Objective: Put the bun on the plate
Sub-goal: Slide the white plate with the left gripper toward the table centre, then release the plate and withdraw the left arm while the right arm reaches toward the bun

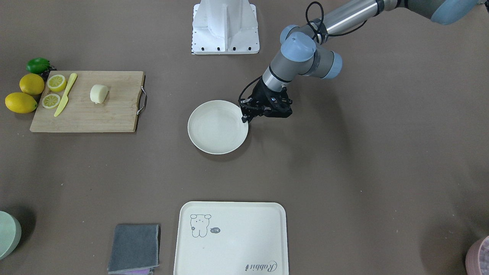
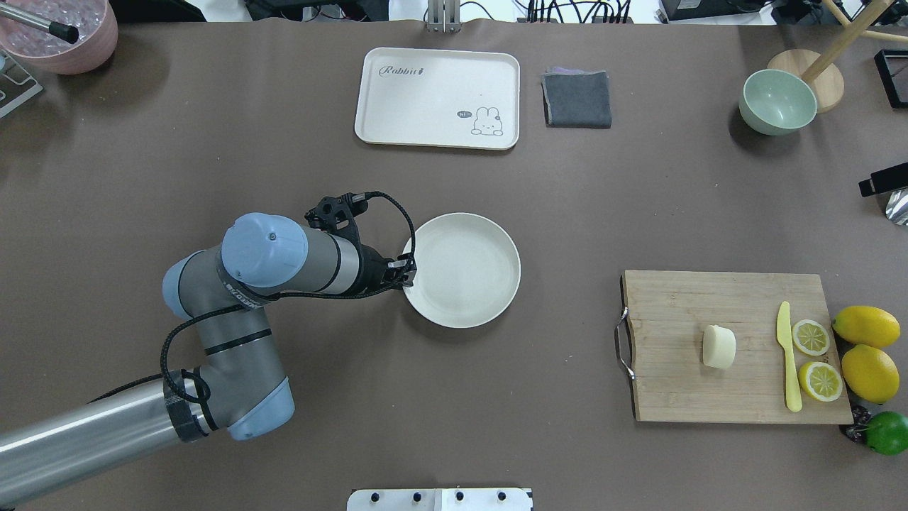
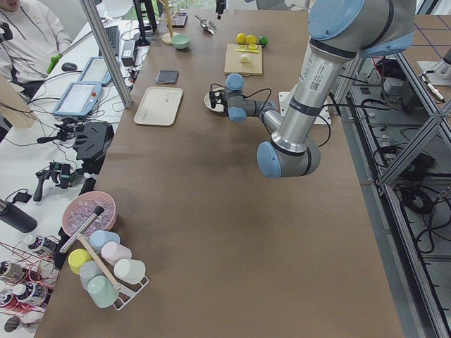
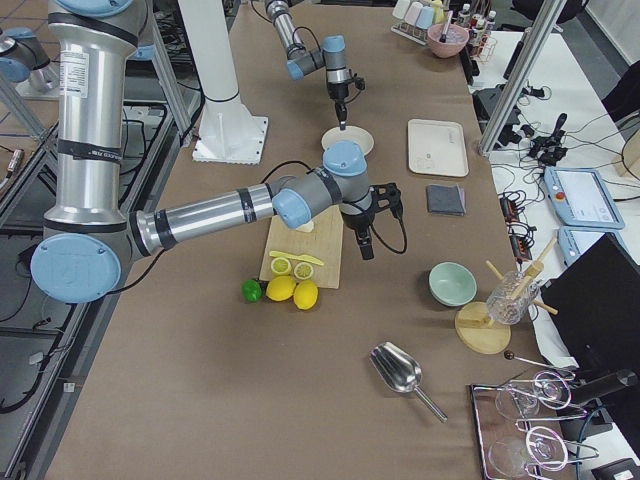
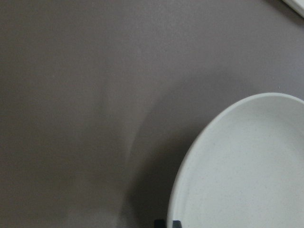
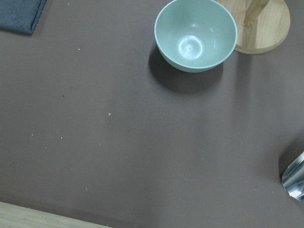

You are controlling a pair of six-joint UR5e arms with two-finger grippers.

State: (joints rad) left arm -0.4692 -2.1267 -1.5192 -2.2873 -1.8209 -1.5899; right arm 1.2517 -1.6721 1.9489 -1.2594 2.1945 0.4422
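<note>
Left gripper [image 2: 407, 274], fingers almost together, pinches the left rim of the plate [image 2: 489, 238]. The bun [image 2: 718, 347] lies well to that gripper's right, past the plate, on a wooden cutting board [image 2: 674, 387]. Its slightly longer side runs toward and away from the robot, parallel to the yellow knife [image 2: 787, 358] nearby. Right gripper [image 4: 366, 248] hangs just beyond the board's far edge; it is open. Brown matte table [image 2: 213, 163]. Beside it, a desk with tablets [image 3: 77, 98] and a person [image 3: 28, 35].
</note>
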